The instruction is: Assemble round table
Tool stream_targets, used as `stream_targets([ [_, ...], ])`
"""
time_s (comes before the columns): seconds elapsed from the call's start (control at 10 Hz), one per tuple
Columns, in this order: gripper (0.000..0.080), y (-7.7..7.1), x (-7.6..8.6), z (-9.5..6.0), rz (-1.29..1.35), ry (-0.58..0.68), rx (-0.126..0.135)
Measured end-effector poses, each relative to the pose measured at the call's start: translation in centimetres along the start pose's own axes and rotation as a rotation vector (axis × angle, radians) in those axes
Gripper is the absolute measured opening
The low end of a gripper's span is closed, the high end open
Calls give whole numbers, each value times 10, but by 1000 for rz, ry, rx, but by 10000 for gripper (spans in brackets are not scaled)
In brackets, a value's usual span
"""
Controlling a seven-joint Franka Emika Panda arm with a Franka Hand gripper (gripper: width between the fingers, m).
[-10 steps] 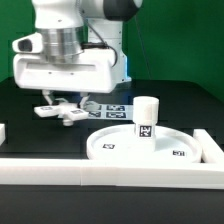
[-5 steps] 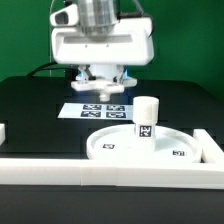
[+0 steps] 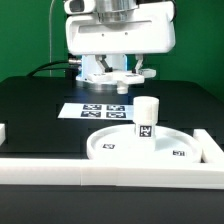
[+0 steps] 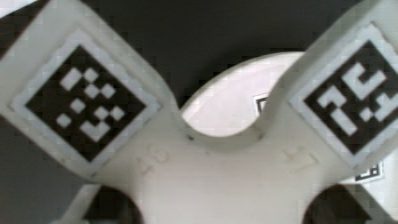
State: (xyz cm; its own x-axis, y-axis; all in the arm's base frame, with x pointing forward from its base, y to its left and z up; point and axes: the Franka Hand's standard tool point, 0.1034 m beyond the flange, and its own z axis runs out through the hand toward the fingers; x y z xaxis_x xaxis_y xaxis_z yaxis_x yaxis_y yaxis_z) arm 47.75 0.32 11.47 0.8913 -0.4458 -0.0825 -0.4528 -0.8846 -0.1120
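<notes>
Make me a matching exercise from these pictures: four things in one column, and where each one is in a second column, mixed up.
Things
1. cross-shaped foot
2. post
3. round disc
4. marker board

Places
A. lying flat on the black table, behind the disc in the exterior view
B. standing upright on the disc
C. held in the air by the claw
D. lying flat, carrying the post

Pairs: 1-C, 2-B, 3-D, 4-A
</notes>
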Motion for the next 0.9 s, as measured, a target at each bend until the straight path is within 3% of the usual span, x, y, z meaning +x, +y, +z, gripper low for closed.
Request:
stream_targets([
  [0.2, 448, -2, -1, 0, 5, -4, -2],
  [0.3, 448, -19, -2, -7, 24, -25, -9],
  [0.4, 448, -46, 5, -19, 14, 0, -12],
  [0.5, 448, -57, 7, -24, -8, 10, -7],
  [0.9, 448, -55, 7, -21, -15, 6, -10],
])
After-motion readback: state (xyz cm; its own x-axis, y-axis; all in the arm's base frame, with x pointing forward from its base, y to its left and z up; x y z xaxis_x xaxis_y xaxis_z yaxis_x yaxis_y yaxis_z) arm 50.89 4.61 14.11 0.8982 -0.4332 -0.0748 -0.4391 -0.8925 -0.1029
